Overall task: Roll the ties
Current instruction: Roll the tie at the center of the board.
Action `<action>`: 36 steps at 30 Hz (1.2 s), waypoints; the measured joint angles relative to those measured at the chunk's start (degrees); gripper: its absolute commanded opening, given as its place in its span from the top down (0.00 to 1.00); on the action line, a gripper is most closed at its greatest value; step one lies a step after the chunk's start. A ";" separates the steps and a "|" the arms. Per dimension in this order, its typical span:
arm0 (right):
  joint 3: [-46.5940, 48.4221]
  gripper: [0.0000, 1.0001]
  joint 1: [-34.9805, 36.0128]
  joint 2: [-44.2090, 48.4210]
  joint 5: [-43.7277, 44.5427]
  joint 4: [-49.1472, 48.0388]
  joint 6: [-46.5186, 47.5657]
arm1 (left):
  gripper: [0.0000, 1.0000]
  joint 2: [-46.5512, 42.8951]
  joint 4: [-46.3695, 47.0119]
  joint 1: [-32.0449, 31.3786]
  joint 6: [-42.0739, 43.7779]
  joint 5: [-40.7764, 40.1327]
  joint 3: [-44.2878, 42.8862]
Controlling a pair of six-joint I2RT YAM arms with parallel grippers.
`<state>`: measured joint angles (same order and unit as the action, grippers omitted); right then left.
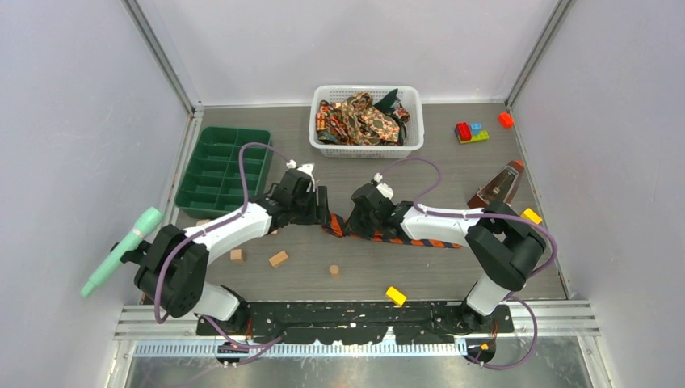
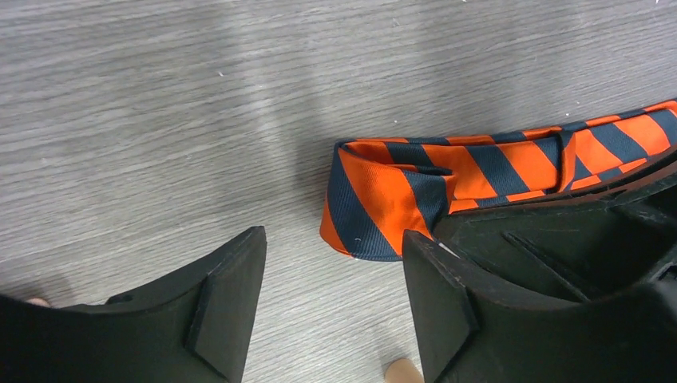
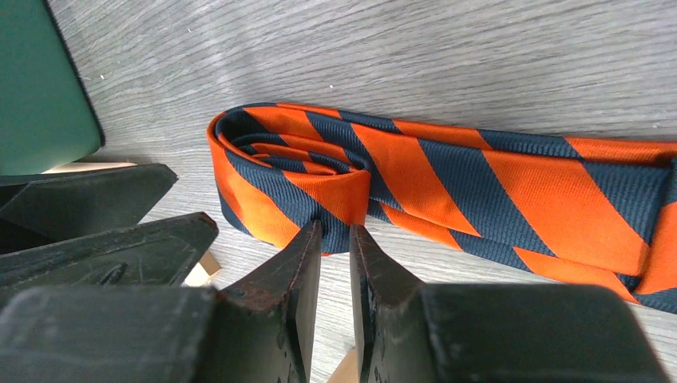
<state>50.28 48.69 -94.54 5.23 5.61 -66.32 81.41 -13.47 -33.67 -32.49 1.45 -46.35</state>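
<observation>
With the left gripper (image 2: 333, 234) open and empty and the right gripper (image 3: 335, 227) almost closed at the tie (image 3: 447, 175) in the table's (image 1: 363, 279) middle, hold unclear, the loose roll (image 3: 279, 159) may spring open.

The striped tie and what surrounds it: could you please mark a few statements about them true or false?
One end of the striped tie is rolled up. True.
The left gripper is clamped on it. False: its jaws stand open, gripping nothing.
The white basket is empty. False: patterned ties lie in it.
In the top view, the green tray sits left of the basket. True.
</observation>
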 measured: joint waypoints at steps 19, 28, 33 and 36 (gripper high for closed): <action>0.04 0.75 -0.07 0.00 0.98 1.81 -0.02 | 0.32 5.75 8.90 0.00 0.15 8.48 2.05; -0.04 0.75 -0.44 0.00 1.01 2.08 -0.02 | 0.43 9.20 13.90 0.00 0.13 10.49 2.51; -0.31 0.75 -0.55 0.00 1.07 2.23 0.00 | 0.55 9.77 16.81 0.00 0.09 12.79 3.54; -0.35 0.75 -0.55 0.00 1.09 2.16 0.00 | 0.64 9.77 17.75 0.07 0.09 13.84 3.89</action>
<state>49.93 48.14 -94.54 6.33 7.77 -66.32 91.18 4.27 -33.61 -32.40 15.29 -42.46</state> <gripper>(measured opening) 0.253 0.439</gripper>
